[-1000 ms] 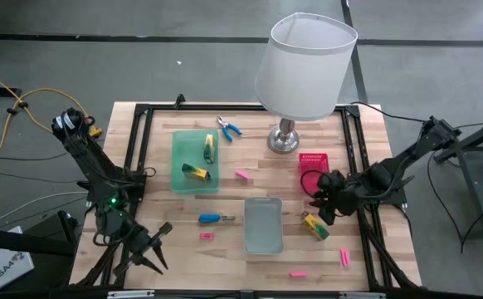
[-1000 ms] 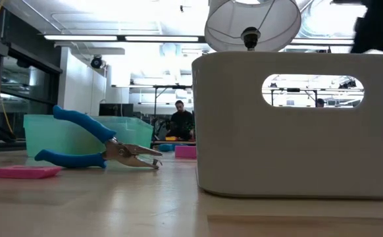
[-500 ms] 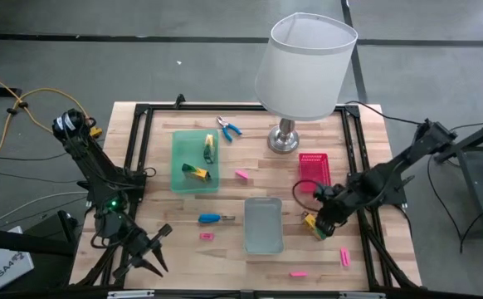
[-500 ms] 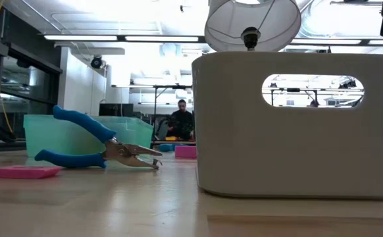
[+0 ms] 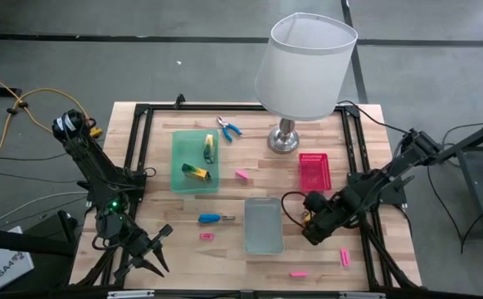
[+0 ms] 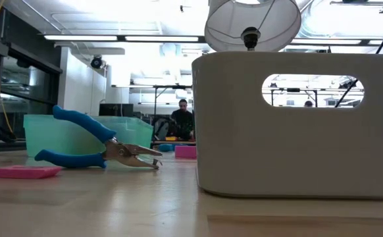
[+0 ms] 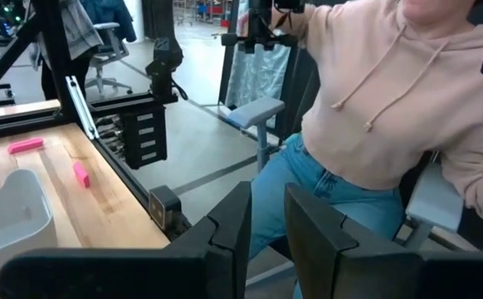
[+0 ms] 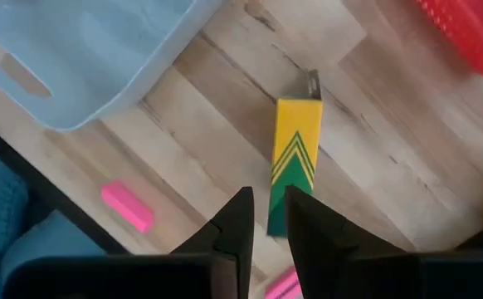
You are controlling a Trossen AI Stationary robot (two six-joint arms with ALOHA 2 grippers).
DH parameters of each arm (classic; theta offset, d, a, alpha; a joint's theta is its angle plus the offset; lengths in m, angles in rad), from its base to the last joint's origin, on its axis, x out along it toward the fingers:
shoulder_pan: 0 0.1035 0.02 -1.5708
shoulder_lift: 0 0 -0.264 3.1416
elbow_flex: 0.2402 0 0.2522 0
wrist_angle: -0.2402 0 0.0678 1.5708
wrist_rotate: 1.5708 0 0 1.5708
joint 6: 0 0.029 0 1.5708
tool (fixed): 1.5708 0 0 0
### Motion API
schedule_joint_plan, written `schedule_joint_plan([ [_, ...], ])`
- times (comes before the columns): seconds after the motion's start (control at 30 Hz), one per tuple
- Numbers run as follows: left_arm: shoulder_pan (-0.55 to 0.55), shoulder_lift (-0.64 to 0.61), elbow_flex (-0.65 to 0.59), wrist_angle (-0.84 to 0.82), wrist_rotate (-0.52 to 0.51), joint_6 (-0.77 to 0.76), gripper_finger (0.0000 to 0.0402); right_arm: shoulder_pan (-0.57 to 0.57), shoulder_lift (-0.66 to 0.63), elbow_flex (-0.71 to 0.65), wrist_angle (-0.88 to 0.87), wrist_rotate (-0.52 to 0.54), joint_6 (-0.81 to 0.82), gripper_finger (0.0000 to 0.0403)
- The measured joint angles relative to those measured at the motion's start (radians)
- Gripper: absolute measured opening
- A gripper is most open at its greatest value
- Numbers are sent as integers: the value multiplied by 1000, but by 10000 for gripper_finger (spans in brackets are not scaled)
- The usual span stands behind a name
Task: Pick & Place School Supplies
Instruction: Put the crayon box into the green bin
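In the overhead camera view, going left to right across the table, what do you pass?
Left gripper → green tray → blue-handled screwdriver → pliers → grey tray → lamp → pink bar.

Low view: grey tray fills the right half, hiding the table behind it; lamp cut by the top edge. High view: right gripper covers the yellow-and-green box almost wholly. Right wrist view: box near end partly hidden behind the right dark finger; contact not discernible. Red tray clipped at the corner. Left wrist view: person cut off at the top.
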Motion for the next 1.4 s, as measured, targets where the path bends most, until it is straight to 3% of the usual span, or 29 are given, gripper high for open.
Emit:
schedule_joint_plan([
  [0.5,0,15,0,3,0,-25,72,-4,10,0,2,54,17,67],
  [1.03,0,63,0,61,0,-41,72,11,134,-1,-25,-25,3,208],
  [1.4,0,63,0,60,0,-45,72,11,158,-19,-28,-46,-9,252],
])
